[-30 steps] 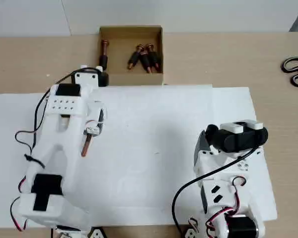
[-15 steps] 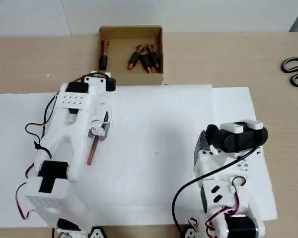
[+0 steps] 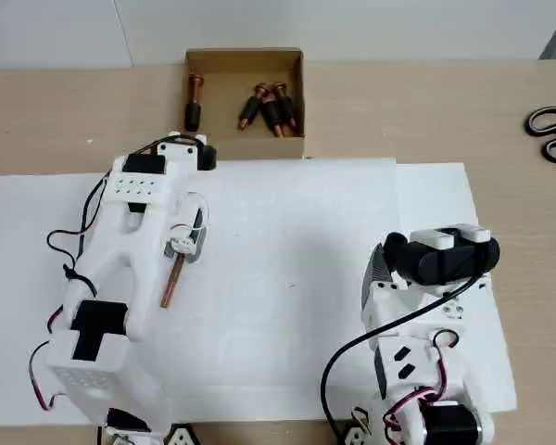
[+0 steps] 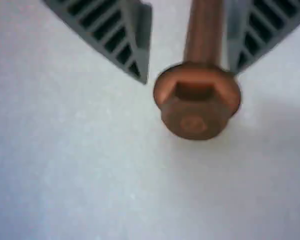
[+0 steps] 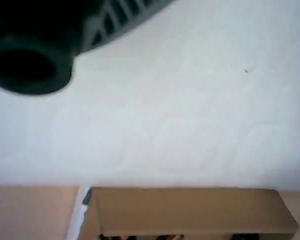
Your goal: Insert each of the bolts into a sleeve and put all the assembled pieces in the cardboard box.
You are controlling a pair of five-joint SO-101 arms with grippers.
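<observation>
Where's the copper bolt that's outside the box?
Left in the high view: the bolt lies between the left gripper's open fingers on the white sheet, short of the cardboard box.

Bolt (image 4: pixel 197 107): copper-toned metal, smooth shank, satin sheen, head face duller. Left pincer (image 4: pixel 189 72) fingers (image 4: pixel 115 30): grey plastic, matt, ribbed faces. Sleeve (image 5: pixel 30 67): black and matt, plastic or rubber, can't tell which. Sheet (image 3: pixel 306 278) over the counter's near half: white, matt, fine grainy surface, could be paper or thin foam. Counter (image 3: pixel 426 102): pale wood-look top, matt. Cardboard box (image 3: pixel 246 56) at the far edge: plain brown cardboard, matt. Assembled pieces (image 3: pixel 271 107) inside it: same coppery metal, black matt sleeves. Arm shells (image 3: pixel 134 232): white matt plastic. Motor housing (image 3: pixel 449 260): black plastic, slight gloss. Scissors (image 3: pixel 551 130) at the right edge: black handles, slightly glossy.
</observation>
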